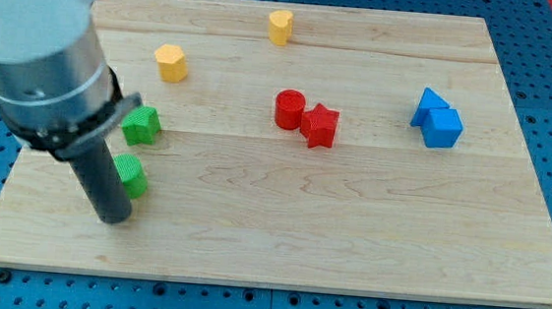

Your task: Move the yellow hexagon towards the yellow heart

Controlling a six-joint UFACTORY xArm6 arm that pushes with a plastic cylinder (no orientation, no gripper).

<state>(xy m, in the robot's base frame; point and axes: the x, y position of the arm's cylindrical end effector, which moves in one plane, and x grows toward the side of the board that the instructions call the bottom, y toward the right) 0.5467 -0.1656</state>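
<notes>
The yellow hexagon [171, 62] sits at the view's upper left on the wooden board. The yellow heart [281, 26] sits near the top edge, to the right of and above the hexagon. My tip [114, 219] rests on the board at the lower left, far below the hexagon and just left of and below a green block [131, 175]. The arm's grey body hides the board's upper left corner.
A green star [142, 124] lies just above the other green block. A red cylinder [289, 109] and red star [320, 126] touch near the middle. A blue triangle [428, 104] and blue cube [444, 127] touch at the right. The wooden board [349, 229] lies on a blue perforated table.
</notes>
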